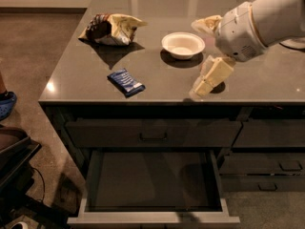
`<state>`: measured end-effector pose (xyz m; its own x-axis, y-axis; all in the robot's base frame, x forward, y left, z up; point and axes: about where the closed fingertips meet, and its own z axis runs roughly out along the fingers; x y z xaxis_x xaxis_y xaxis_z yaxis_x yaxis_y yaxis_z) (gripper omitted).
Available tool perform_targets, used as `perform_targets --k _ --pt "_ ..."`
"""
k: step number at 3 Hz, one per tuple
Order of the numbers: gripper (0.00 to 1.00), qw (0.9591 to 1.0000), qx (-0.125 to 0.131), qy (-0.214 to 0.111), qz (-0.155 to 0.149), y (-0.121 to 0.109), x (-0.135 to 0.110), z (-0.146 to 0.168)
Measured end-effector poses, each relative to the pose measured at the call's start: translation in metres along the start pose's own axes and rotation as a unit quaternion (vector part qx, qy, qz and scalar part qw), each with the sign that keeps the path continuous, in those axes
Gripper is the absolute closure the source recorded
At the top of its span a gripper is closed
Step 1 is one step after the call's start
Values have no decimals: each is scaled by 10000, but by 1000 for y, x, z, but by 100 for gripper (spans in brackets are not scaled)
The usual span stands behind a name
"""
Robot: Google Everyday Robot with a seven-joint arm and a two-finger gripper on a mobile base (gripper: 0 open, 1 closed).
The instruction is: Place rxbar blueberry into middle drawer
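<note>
The gripper [210,78], a cream plastic claw on a rounded white arm, hung well above the near right part of the smooth grey countertop [267,82]. It was spread wide open, and nothing was seen in it. The step in hand seemed to be the reach for the bar.

The rxbar blueberry [126,82], a small, flat, glossy dark blue rectangle, lay to the claw's left and well apart from it, close to the counter's near edge. A round white bowl [183,45] sat farther back, and a crumpled chip bag [112,28] lay at far left. Below, the middle drawer [152,218] stood open, shallow and dark, with a pale rim.

The next move likely called for travelling left and lowering over the thin, slippery wrapper.
</note>
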<state>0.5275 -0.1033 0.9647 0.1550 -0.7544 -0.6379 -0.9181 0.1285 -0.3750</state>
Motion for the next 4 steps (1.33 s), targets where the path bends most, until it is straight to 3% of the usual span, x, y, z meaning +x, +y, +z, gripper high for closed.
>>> perform_targets --k 1,2,3,4 --pt "0 9991 145 -401 -55 0 -9 18" --pt "0 9904 239 -1332 -278 -7 -42 67" --pt "0 9747 -157 -2203 -332 -14 -73 144" --pt "0 9747 -158 -2203 -332 -14 -73 144"
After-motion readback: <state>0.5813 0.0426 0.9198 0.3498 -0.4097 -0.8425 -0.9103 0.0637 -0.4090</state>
